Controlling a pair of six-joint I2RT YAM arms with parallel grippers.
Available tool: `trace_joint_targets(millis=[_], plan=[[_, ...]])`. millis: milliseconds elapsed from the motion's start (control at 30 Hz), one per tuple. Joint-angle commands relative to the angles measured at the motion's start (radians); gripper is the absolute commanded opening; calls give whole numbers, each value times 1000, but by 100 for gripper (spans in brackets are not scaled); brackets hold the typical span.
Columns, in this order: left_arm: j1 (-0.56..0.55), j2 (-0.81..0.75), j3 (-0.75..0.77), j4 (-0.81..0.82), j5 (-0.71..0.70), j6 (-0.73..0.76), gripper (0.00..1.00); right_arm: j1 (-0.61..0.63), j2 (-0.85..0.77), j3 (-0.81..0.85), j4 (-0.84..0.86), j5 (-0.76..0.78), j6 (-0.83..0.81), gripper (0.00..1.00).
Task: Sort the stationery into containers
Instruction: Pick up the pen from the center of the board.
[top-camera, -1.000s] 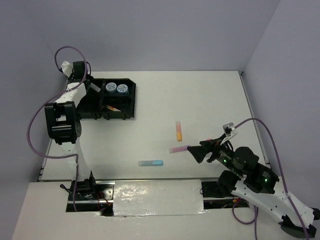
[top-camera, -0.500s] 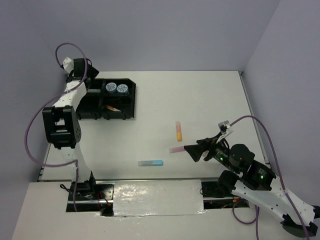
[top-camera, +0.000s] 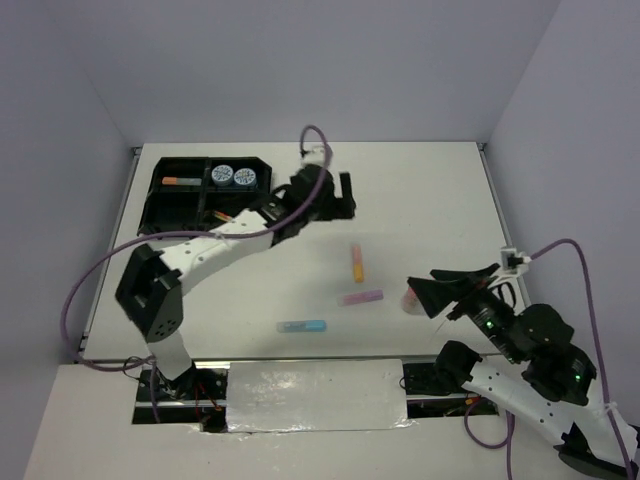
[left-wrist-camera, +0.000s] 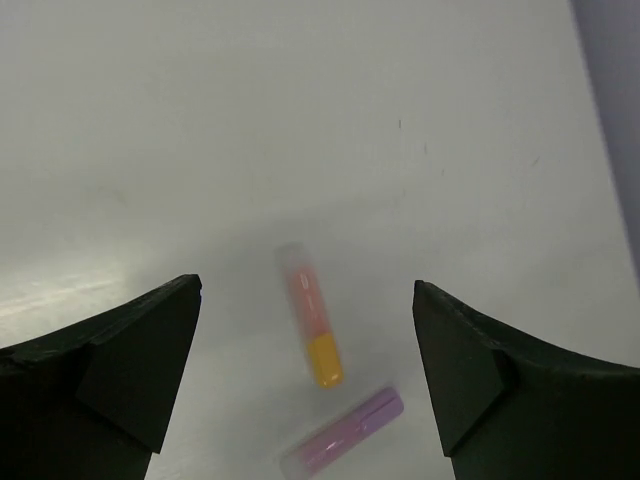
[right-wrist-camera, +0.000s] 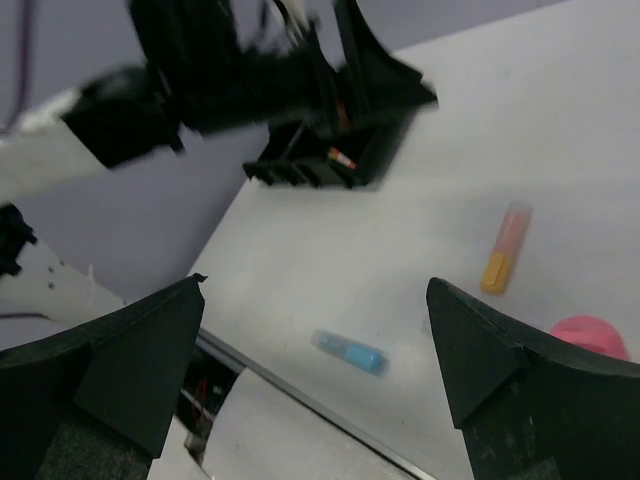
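Note:
The black tray sits at the far left with two patterned tape rolls in one far compartment and a thin pen in the compartment beside it. Three highlighters lie mid-table: orange, purple and blue. My left gripper hovers open beyond the orange highlighter, holding nothing. My right gripper is open and empty, with a pink-capped bottle well below its fingertips.
The left arm stretches from the near left across to the table's middle, passing the tray's right end. White walls close in on the far side and both flanks. A silver strip runs along the near edge between the arm bases.
The left gripper opened at the tray's far-left corner, then swung right to the table's middle. The right gripper drew back to the right, away from the purple highlighter.

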Motion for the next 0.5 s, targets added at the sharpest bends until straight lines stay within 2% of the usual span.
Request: trace_joint_targets(millis=[0, 133, 467], plan=[[-79, 99, -7, 1, 9, 13, 99, 0, 2, 123, -108, 168, -15, 100], [-156, 216, 70, -12, -9, -4, 99, 0, 78, 213, -223, 241, -43, 100], [-185, 448, 219, -170, -46, -69, 98, 0, 25, 131, -156, 140, -94, 100]])
